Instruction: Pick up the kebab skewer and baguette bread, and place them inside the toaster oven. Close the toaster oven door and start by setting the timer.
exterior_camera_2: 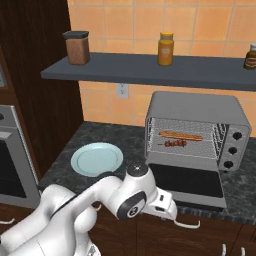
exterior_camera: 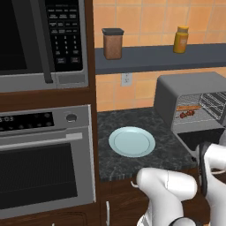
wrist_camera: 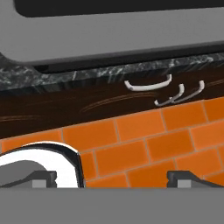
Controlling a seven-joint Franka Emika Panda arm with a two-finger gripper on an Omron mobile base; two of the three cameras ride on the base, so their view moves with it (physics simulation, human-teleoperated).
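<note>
The toaster oven stands on the counter with its door folded down flat toward me. On the wire rack inside lie the orange-brown baguette bread and, just in front of it, the kebab skewer. My hand sits in front of the counter edge, higher than the open door. In the hand view my gripper is open, its fingertips far apart with nothing between them, and the grey inner side of the door fills the top.
A pale blue plate lies on the dark counter left of the toaster oven. A microwave and built-in oven stand at the left. Jars sit on the shelf above. White cabinet handles hang below the counter edge.
</note>
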